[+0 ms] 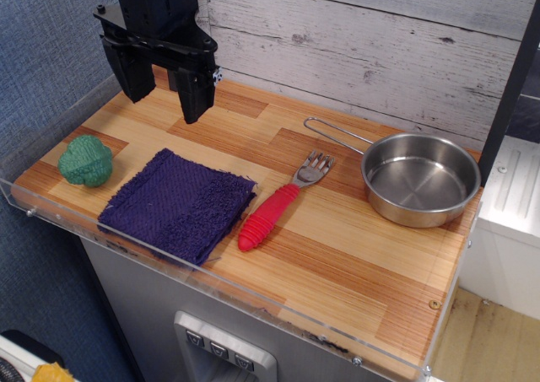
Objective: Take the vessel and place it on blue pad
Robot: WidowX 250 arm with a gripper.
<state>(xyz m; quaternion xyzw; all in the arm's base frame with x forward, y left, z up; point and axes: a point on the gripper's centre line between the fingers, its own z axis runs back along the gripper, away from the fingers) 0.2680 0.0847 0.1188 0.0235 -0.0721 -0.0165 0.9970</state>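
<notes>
Wooden table (354, 255); black gripper (163, 89), fingers spread and empty, above the back left corner; steel pan (420, 180) at the right, handle pointing left; blue towel (179, 203) front left; red-handled fork (277, 205) between them; green toy (86, 160) far left.

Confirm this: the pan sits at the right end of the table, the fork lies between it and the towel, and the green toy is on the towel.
Not quite. The green toy is on the table, left of the towel and apart from it, as the observation.image view shows. The pan and fork are as you say.
</notes>
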